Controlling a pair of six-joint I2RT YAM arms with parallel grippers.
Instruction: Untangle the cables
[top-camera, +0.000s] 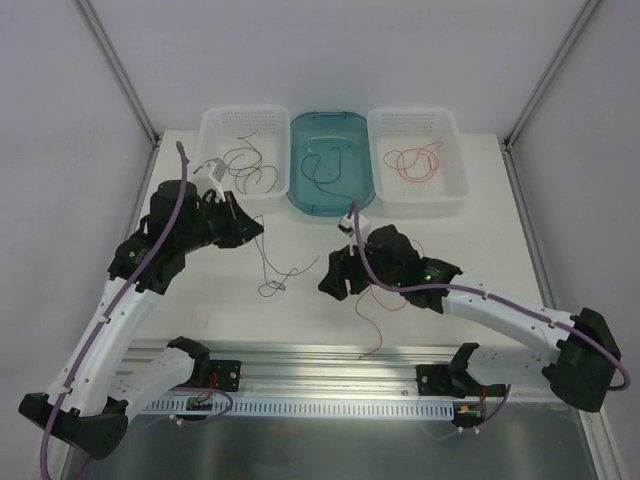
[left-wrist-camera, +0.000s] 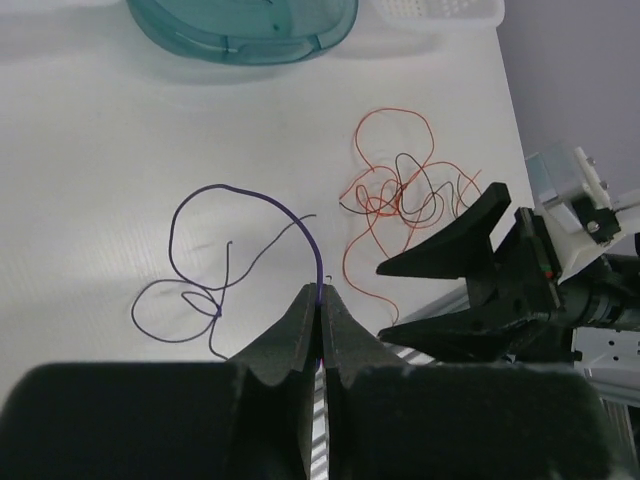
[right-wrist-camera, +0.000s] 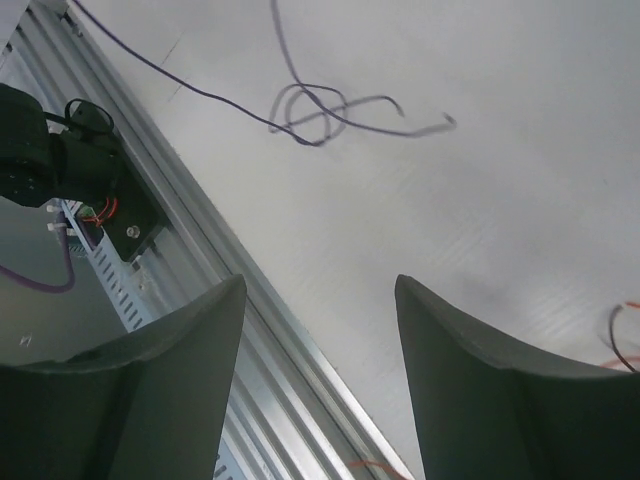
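Left basket (top-camera: 212, 128): one of two white baskets, beyond my left claw; dark brown cables (top-camera: 246, 165) coil inside, too entwined for me to count.
Left claw (left-wrist-camera: 320, 297): closed tight, pinching one bluish-purple cable (left-wrist-camera: 240, 190) at my very tips.
Bluish-purple cable: one; it arcs away from my left tips and falls in loops on the table (top-camera: 450, 240), nearer me and slightly right of that claw, clear of the other strands.
Teal tub (top-camera: 300, 192): one, between the baskets, beyond the gap between my two claws; one thin dark cable (top-camera: 322, 172) shows in it.
Loose tangle (left-wrist-camera: 400, 195): one knot of red-orange strands with at least one dark strand (left-wrist-camera: 410, 162) through it, right of my left claw, just beside my right claw's tips.
Right claw (left-wrist-camera: 392, 298): jaws apart, nothing between them, hanging over the table.
Right basket (top-camera: 455, 185): second white basket, beyond my right claw; red-orange cables (top-camera: 415, 160) looped inside.
In the way: from above, my right arm covers most of the tangle; one red strand (top-camera: 376, 325) trails toward the metal rail (top-camera: 330, 357).
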